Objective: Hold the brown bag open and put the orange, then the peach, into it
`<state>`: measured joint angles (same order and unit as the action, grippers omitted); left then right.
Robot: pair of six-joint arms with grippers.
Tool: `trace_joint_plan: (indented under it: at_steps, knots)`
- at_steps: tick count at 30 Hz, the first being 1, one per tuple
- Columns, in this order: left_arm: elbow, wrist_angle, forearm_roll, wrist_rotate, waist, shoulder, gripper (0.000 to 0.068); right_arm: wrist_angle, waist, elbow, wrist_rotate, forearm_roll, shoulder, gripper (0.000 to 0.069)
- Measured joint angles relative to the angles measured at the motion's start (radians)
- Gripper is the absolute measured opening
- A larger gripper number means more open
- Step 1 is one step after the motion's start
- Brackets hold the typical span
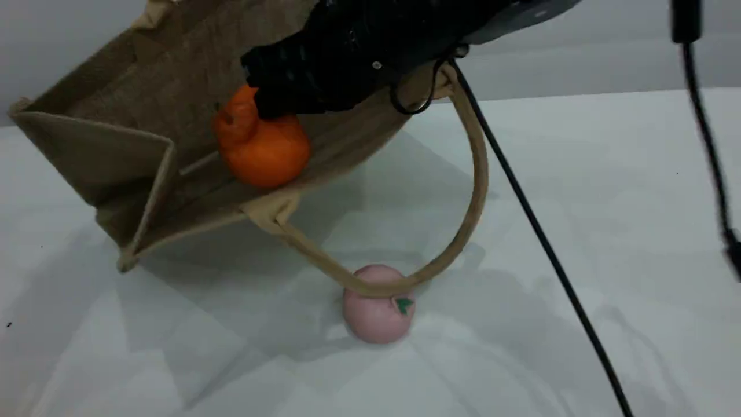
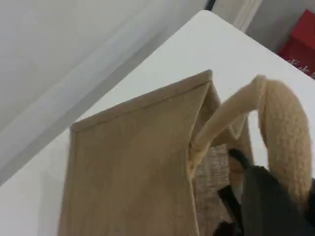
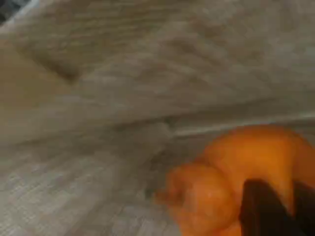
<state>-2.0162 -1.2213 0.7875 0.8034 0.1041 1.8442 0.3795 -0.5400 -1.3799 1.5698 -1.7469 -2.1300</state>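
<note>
The brown bag lay tipped on the white worktop, mouth gaping toward the camera, as the right tool reached inside it with the orange. The right wrist view showed a dark fingertip pressed against the fruit's skin, and the orange appeared to sit on the bag's lower wall; whether the tool was clamped on it or just beginning to let go could not be told from the pictures. The left tool, its jaws together on the upper rope handle, held that side of the bag up and kept the mouth open. The lower handle drooped out over the worktop and draped across the top of the peach, which sat in front of the bag, well outside it.

The first step, loading the orange, looked all but finished. The next move would call for the right tool to part fully, back out of the mouth without dragging the jute, then come down on the peach. The handle lying over that fruit seemed the snag: a grasp from the near side, clear of the loop, would likely serve best.
</note>
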Motion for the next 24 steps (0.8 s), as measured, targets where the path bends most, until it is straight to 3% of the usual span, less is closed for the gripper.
trace_joint_plan:
  at_steps: [3,9,12,17,24]
  knots:
    - [0.000,0.000,0.000,-0.001,0.000,0.000,0.0078,0.004,0.001,-0.005,0.000,0.000,-0.002,0.0117]
    - [0.000,-0.001,-0.001,-0.001,0.001,0.000,0.0078,0.004,0.001,-0.005,0.000,0.000,0.010,0.0391]
    - [0.000,-0.001,-0.001,-0.001,0.001,0.000,0.0078,-0.036,0.002,0.001,0.000,0.017,0.046,0.0480]
    - [0.000,-0.001,-0.001,-0.001,0.001,0.000,0.0078,-0.098,0.030,0.067,-0.067,0.194,0.160,0.0498]
    - [0.000,-0.001,-0.001,-0.001,0.001,0.000,0.0078,-0.054,0.139,0.253,-0.220,0.375,0.340,0.0483]
